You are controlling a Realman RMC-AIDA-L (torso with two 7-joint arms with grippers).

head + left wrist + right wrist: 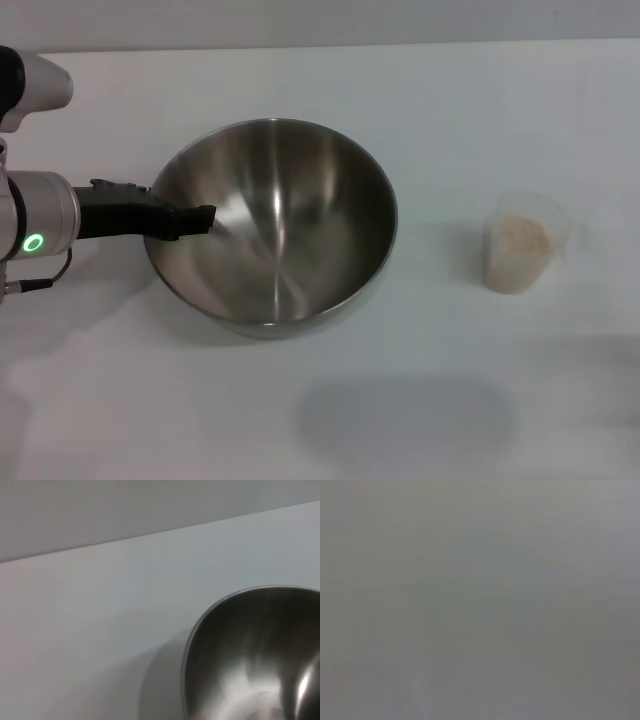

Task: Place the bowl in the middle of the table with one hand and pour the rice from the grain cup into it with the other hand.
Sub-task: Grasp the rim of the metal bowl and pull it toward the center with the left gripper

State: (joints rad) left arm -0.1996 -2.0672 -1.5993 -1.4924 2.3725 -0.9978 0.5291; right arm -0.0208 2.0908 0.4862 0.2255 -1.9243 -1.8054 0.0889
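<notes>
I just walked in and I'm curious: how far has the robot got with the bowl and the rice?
The bowl sits near the middle of the table, and the left gripper is at its rim, closing to grip it, so placing is still to come. The bowl is empty. The rice is all in the grain cup, standing untouched to the right. Picking up the cup and pouring also remain; the right gripper is out of view.
</notes>
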